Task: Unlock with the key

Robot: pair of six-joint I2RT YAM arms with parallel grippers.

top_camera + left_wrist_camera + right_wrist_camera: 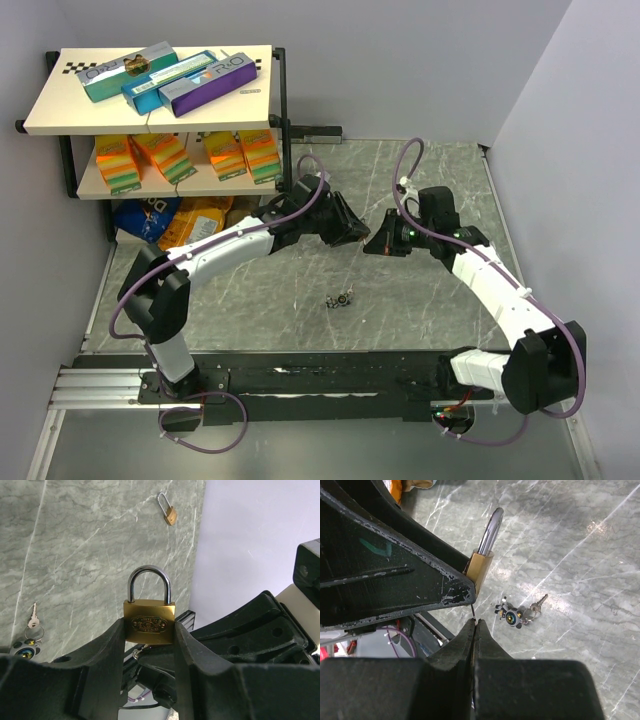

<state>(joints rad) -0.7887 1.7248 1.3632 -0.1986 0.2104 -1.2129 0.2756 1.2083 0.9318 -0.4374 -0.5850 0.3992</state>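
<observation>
My left gripper (149,632) is shut on a brass padlock (149,622) and holds it upright above the table, its steel shackle closed. My right gripper (475,622) is shut on a thin key (472,611), seen edge-on. The key's tip points at the bottom of the padlock (481,570). From the left wrist view a silver bit of that key (135,652) shows just under the padlock. In the top view the two grippers meet over the middle of the table, left (352,232) and right (378,243), and the padlock is hidden between them.
A second key bunch with a small round charm (341,299) lies on the marble table, also in the right wrist view (517,615). A second brass padlock (170,514) lies further off. A shelf with boxes (150,90) stands back left, with snack bags (170,220) below.
</observation>
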